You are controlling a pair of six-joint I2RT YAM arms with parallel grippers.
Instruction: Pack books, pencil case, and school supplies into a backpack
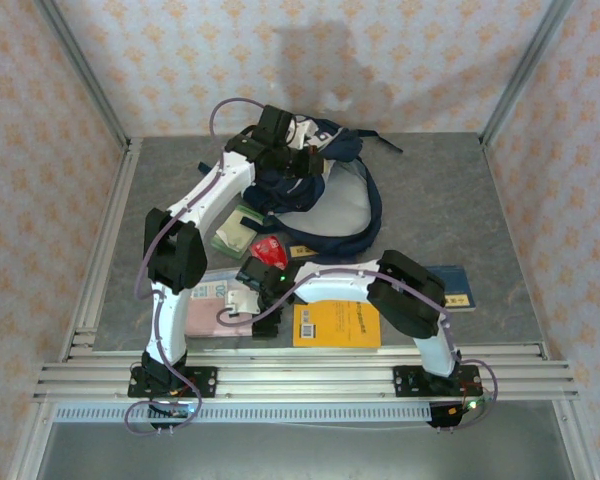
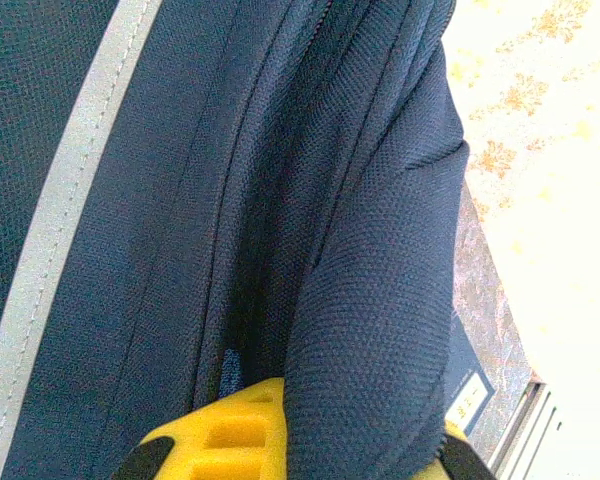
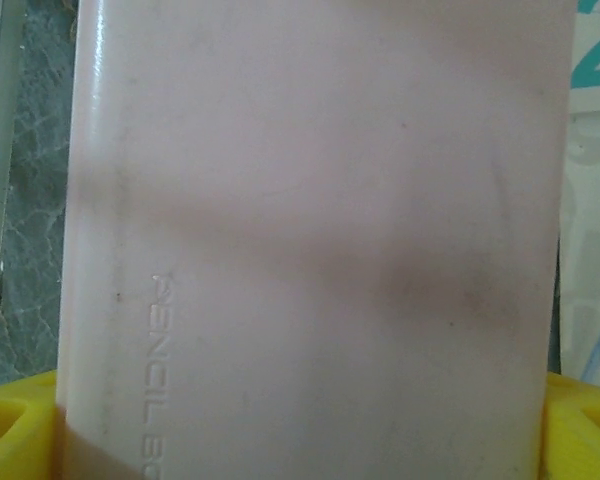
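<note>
The navy backpack (image 1: 330,195) lies at the middle back of the table, and its dark fabric (image 2: 280,200) fills the left wrist view. My left gripper (image 1: 302,165) (image 2: 330,445) is shut on a fold of that fabric between its yellow fingers (image 2: 230,435). The pale pink pencil case (image 3: 310,250) (image 1: 242,300), embossed "PENCIL", spans the gap between my right gripper's yellow fingers (image 3: 10,425). My right gripper (image 1: 254,305) (image 3: 300,440) is shut on it. An orange-yellow book (image 1: 336,325) lies at the front. One navy book (image 1: 458,287) lies right, another (image 2: 470,385) by the backpack.
A red packet (image 1: 270,250) and a green-edged packet (image 1: 235,235) lie just in front of the backpack. A pale blue printed packet (image 1: 210,290) (image 3: 592,100) sits beside the pencil case. Metal rails (image 1: 300,375) run along the near edge, with patterned walls on three sides.
</note>
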